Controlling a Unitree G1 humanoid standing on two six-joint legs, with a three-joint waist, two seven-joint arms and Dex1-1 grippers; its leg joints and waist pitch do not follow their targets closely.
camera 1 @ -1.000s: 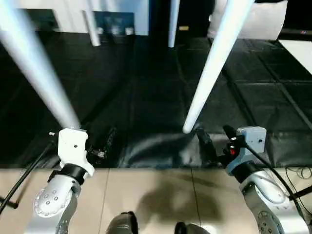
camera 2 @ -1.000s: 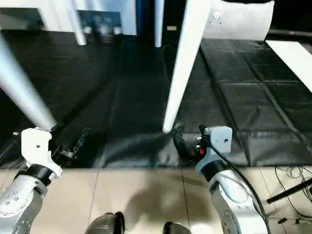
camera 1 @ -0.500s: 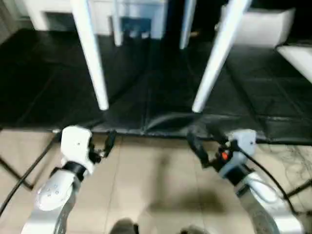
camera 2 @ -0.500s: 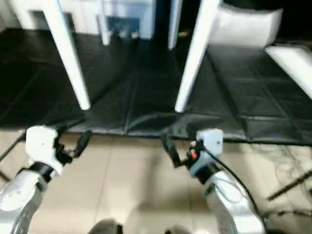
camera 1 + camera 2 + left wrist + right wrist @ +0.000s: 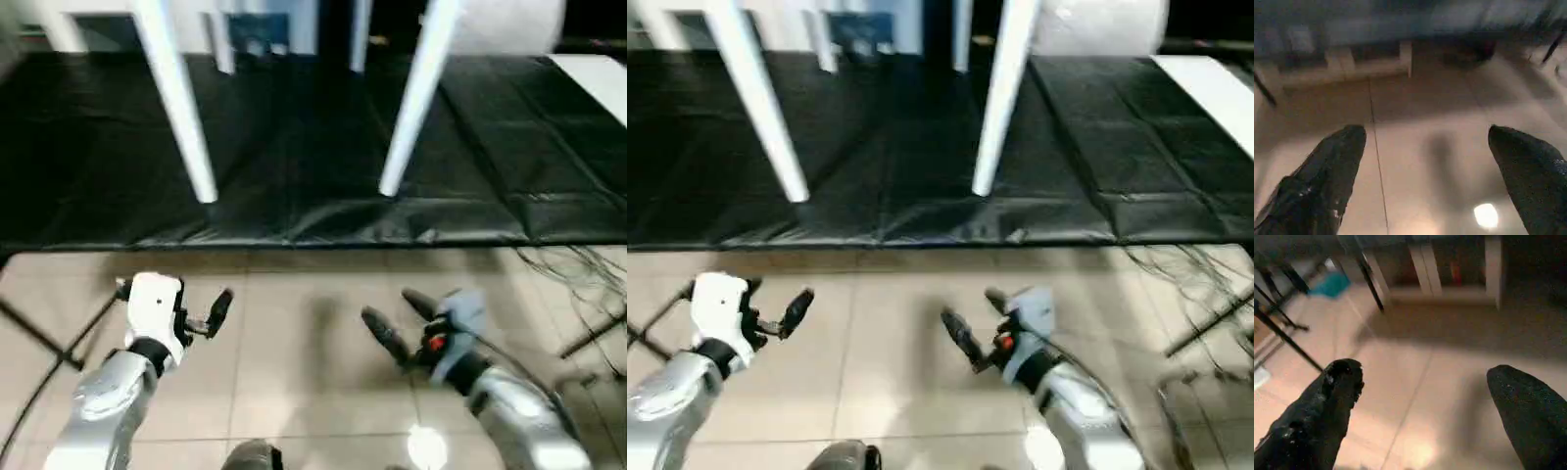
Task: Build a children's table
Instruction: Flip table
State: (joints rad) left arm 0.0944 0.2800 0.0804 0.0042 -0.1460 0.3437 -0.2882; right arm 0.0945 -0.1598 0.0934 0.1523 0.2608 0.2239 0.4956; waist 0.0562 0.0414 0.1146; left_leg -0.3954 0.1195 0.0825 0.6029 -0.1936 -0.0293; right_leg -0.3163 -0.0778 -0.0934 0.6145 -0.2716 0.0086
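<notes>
Left gripper [image 5: 217, 315] now hangs spread and empty over the tan floor tiles [image 5: 313, 294]; a second ago we had it up against the near-left leg [image 5: 176, 98] at the edge of the black mat [image 5: 294, 166], jaws narrower. Right gripper [image 5: 397, 318], likewise spread wide and holding nothing, was then just beside the tip of the near-right leg [image 5: 416, 93] and now sits well back over the tiles.

We judge both arms to have let go and withdrawn. The children's table stands upright on the mat on its own feet, top out of frame above, so the build looks essentially finished.

Count, left to right: legs four, two near and two far [image 5: 223, 44] [image 5: 361, 37]; grippers two; mats one.
</notes>
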